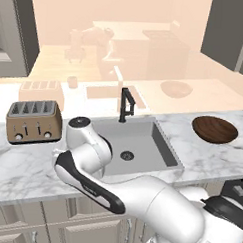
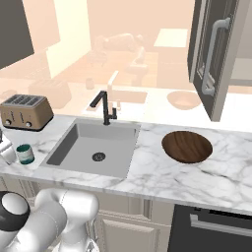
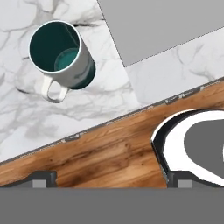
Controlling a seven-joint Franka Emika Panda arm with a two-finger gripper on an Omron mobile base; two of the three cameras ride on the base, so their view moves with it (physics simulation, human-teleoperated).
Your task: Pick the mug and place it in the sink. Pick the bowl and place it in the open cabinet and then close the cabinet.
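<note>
Kitchen scene with a long white marble countertop (image 2: 162,184) running under a beige wall cabinet with a silver bar handle (image 2: 216,54), door swung open. Using the square grey sink (image 2: 93,142) as anchor: the wide dark-brown wooden bowl (image 2: 187,146) sits on the marble well to its right, the four-slot copper toaster (image 1: 34,121) off to its left. The small teal mug with a white handle (image 3: 62,54) stands upright just beside the sink's left edge. The hand's (image 3: 109,177) fingertips sit wide apart above it, not touching it.

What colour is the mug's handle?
White, on the mug with a teal inside and outer band; it shows best in the hand view.
</note>
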